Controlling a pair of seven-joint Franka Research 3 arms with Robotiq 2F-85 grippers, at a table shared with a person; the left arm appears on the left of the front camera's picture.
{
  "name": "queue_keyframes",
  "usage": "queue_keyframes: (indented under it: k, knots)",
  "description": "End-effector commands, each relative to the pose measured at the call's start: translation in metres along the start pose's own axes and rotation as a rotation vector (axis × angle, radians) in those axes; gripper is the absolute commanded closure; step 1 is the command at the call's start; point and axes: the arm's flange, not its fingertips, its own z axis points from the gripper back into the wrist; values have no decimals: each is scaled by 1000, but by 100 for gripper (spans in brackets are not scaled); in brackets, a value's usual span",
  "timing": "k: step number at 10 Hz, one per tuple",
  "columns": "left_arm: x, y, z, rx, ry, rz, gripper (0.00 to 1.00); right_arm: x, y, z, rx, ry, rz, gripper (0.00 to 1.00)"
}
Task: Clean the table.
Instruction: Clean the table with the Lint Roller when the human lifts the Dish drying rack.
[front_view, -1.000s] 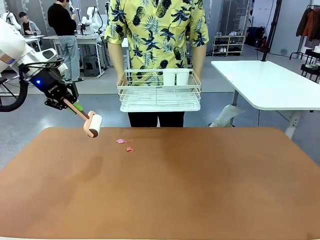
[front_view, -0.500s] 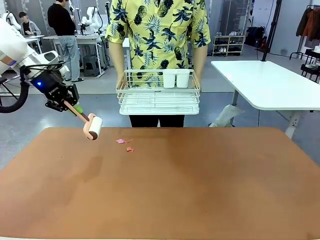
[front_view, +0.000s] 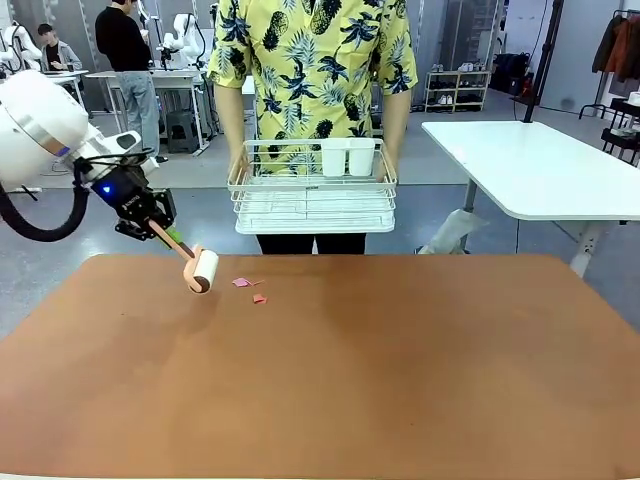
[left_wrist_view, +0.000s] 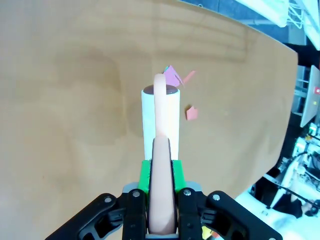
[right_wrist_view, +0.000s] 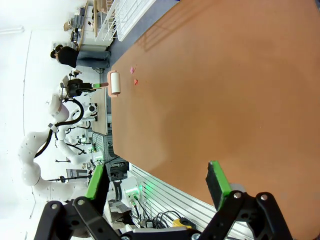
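Roller (front_view: 205, 268) lower, perhaps on table (front_view: 400, 380)

A: What moved in the last 1 second?
B: The left gripper (front_view: 158, 228), clamped on the lint roller (front_view: 205, 270), has swung along the far edge of the bench (front_view: 400, 360), away from the far left corner, and dropped lower.
A: And the roller's head?
B: It's closer now, just beside the pink scraps (front_view: 243, 283).
A: Anything else?
B: The person's wire basket (front_view: 312, 215) drifted slightly left.

reddish-brown table (front_view: 400, 380), pink scraps (front_view: 250, 290) far-left
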Motion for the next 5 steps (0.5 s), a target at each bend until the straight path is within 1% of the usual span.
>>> queue_keyframes:
  k: [1,5]
  knots:
    - [18,4,3,-65,10,-46,79,-2,3,1,20,-11,2,0]
    - [33,10,-24,-83,46,-50,79,-2,3,1,20,-11,2,0]
